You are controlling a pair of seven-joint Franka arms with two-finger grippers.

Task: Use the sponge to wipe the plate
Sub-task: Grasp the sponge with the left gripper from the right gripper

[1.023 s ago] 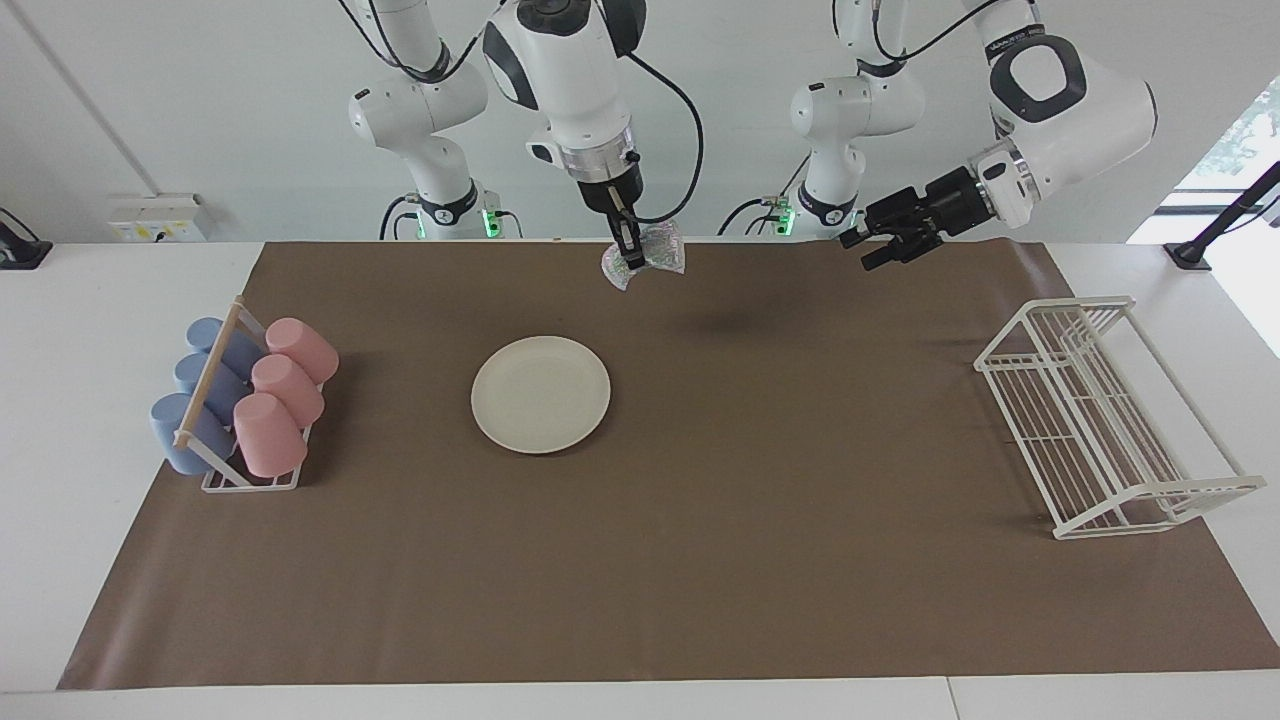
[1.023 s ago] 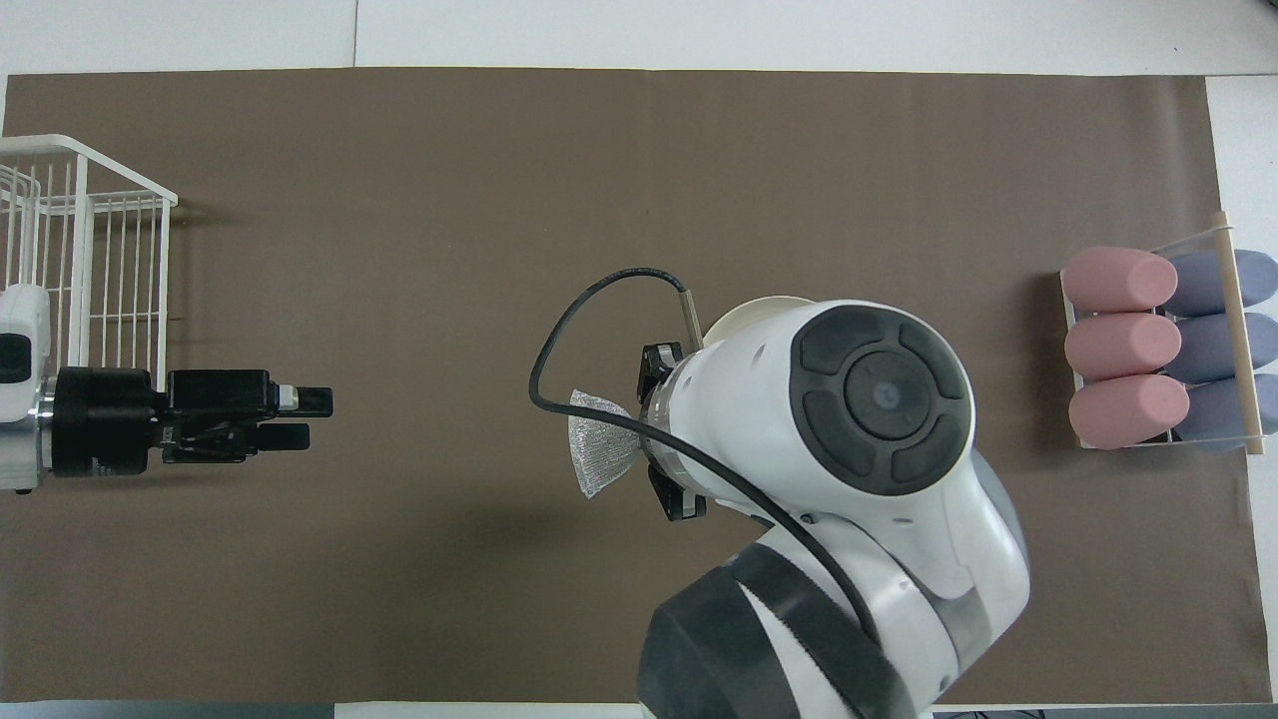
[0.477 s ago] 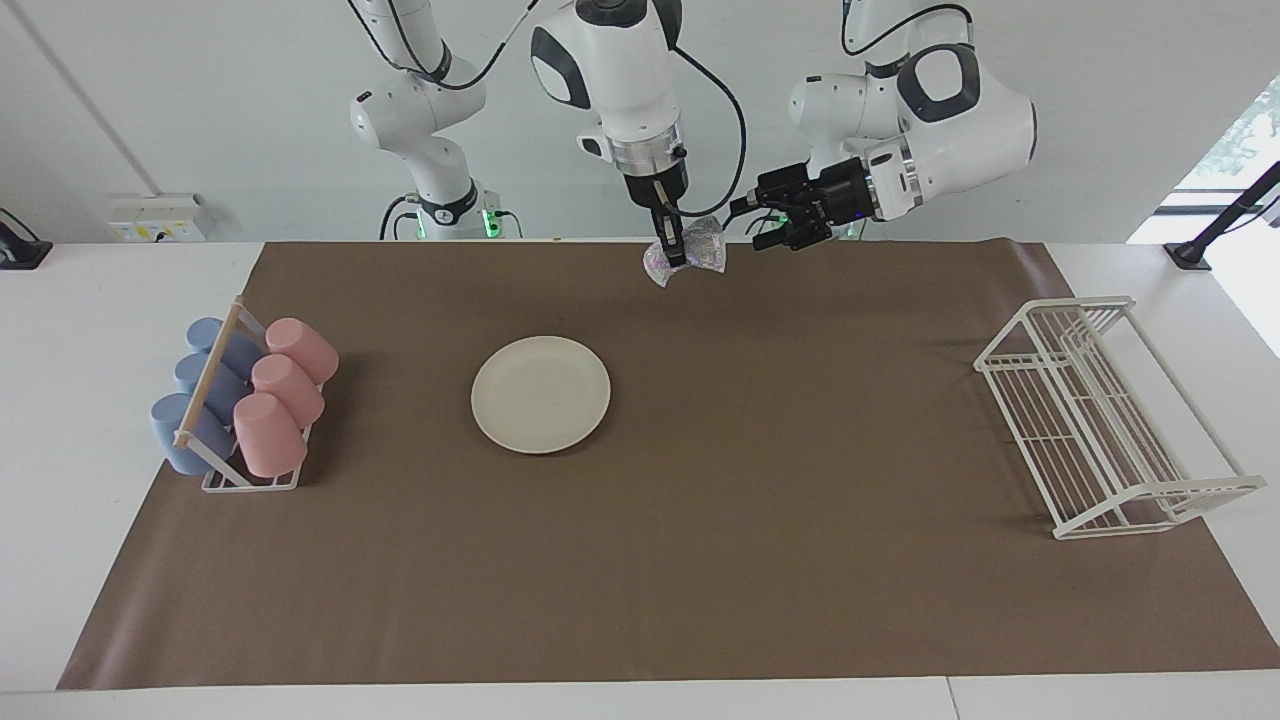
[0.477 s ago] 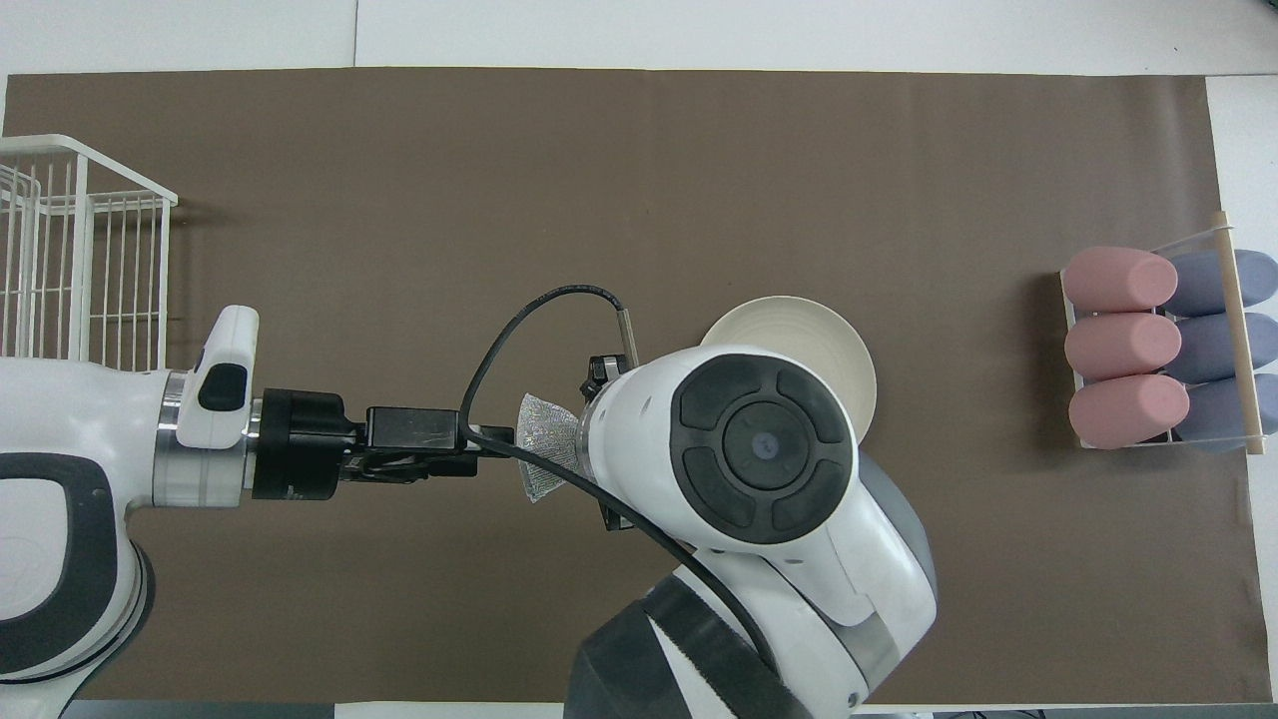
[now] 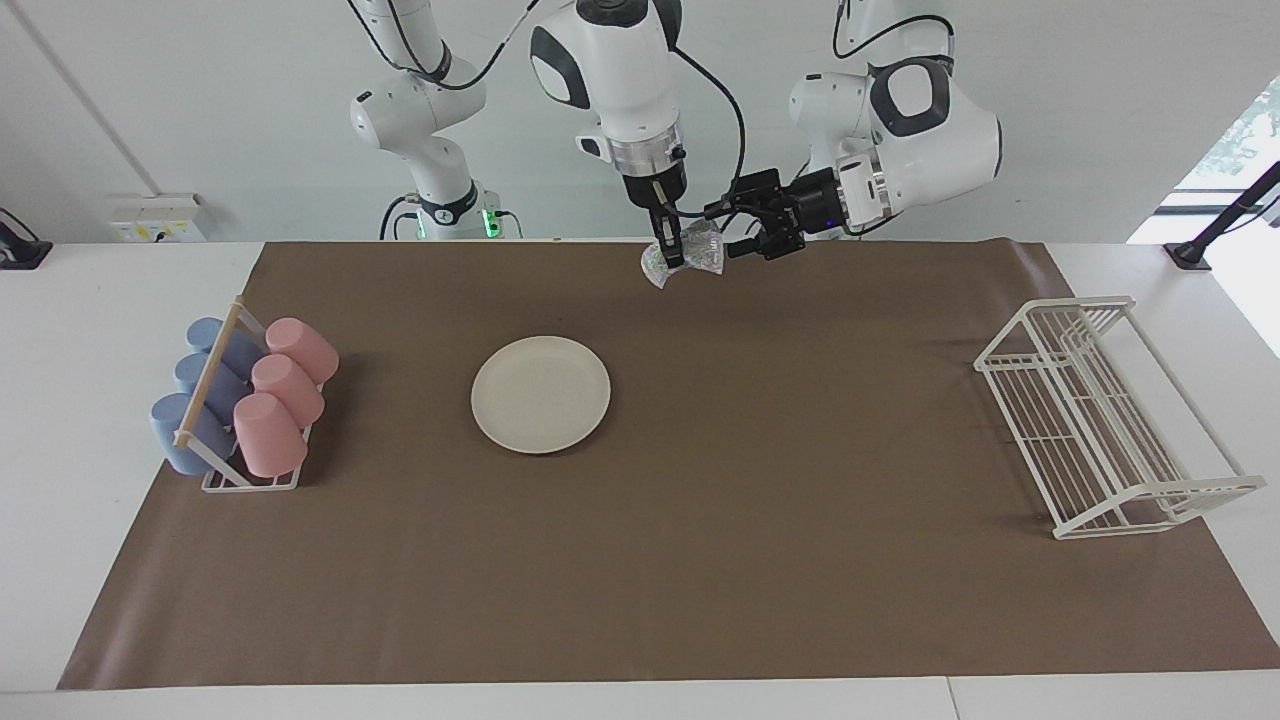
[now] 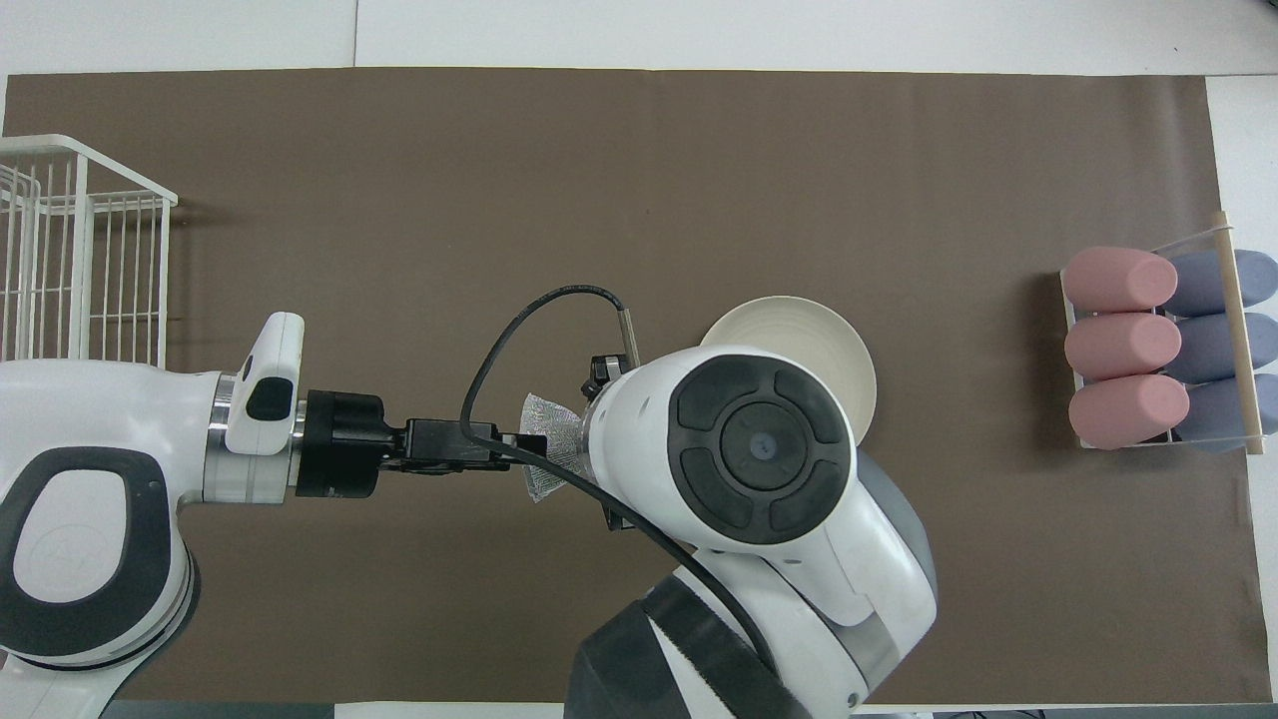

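We hold the sponge [image 5: 690,254] pinched in our right end effector [image 5: 670,253], raised over the middle of the surface, with the left end effector [image 5: 738,232] spread wide right beside it. The plate [image 5: 541,393] lies untouched mid-surface, so we judge all wiping remains. Brown mat [image 5: 700,560], cup rack [image 5: 245,400], wire rack [image 5: 1105,420], white wall.

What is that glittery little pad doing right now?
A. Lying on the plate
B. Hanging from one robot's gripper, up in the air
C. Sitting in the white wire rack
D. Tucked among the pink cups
B: the sponge dangles from the right gripper, shut on it above the brown mat, while the plate lies bare.
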